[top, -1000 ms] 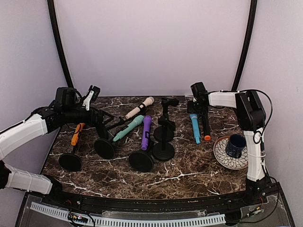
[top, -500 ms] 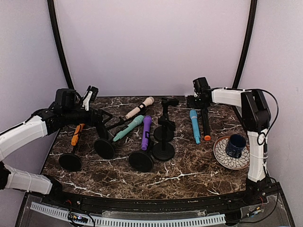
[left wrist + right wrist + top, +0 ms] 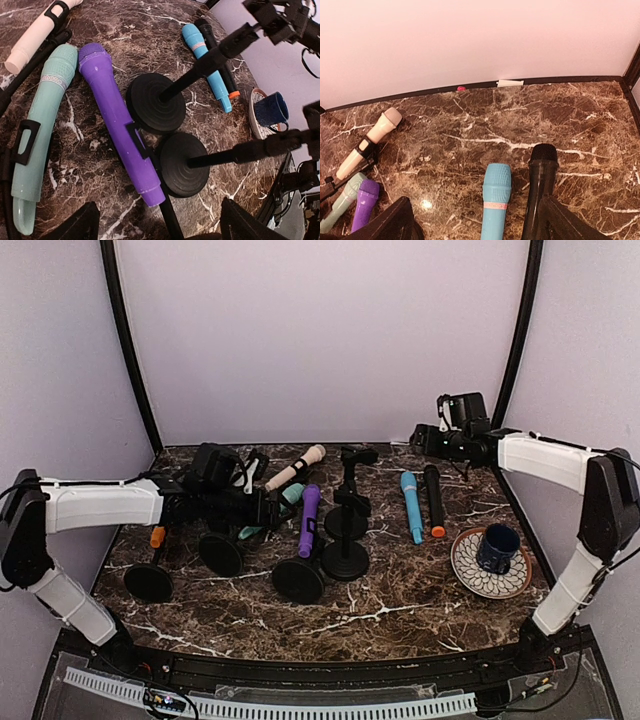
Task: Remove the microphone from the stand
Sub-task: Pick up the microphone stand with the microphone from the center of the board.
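Your left claw (image 3: 258, 504) has swung in from the far left edge of the tabletop (image 3: 400, 600) within the last second. It now hangs low over the teal microphone (image 3: 42, 130) and the purple microphone (image 3: 117, 125), which lie side by side at middle-left. Its wrist view shows the fingers spread wide at the bottom corners, released and holding nothing. The purple one's tail end lies between and below them. Each microphone still sits in a black clip (image 3: 27, 142) on a stand tipped over flat — so neither is free yet.

Your right claw (image 3: 425, 437) has gone the other way. It has lifted off and pulled back toward the rear right corner, fingers apart and empty. The blue microphone (image 3: 495, 200) and black microphone (image 3: 540, 185) it was beside lie loose on the marble, side by side, with no clip on either. That pair looks finished.

So the work has passed to your left side. I judge the purple or the teal one to be next, though I cannot tell which you are lined up on. Close on the body away from the clip, and expect the toppled stand (image 3: 298, 580) to drag along — the right arm is now well apart and cannot pin the base unless you bring it back.
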Robot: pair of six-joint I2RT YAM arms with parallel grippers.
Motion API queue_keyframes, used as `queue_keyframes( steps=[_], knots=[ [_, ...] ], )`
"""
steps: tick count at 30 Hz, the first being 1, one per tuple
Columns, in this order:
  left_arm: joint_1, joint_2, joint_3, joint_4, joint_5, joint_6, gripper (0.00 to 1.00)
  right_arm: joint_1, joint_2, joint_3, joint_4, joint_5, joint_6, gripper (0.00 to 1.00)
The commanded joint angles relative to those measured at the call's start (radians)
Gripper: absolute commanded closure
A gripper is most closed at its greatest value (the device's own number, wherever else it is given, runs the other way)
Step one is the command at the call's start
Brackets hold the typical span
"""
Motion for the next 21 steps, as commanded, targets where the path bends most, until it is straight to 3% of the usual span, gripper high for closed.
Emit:
queue_keyframes(
  steps=[1, 14, 21],
  knots=[
    [-0.004, 0.114, 0.082, 0.064, 0.003, -0.144, 0.15, -0.002, -0.072, -0.089, 0.086, -0.044, 0.034, 0.12],
    [-0.001, 0.419, 0.235, 0.077, -0.016, -0.187, 0.20, -0.002, -0.158, -0.179, 0.111, -0.054, 0.033, 0.11],
    [-0.002, 0.485, 0.280, 0.065, -0.047, -0.181, 0.28, -0.002, -0.150, -0.191, 0.116, -0.059, 0.036, 0.11]
  ],
)
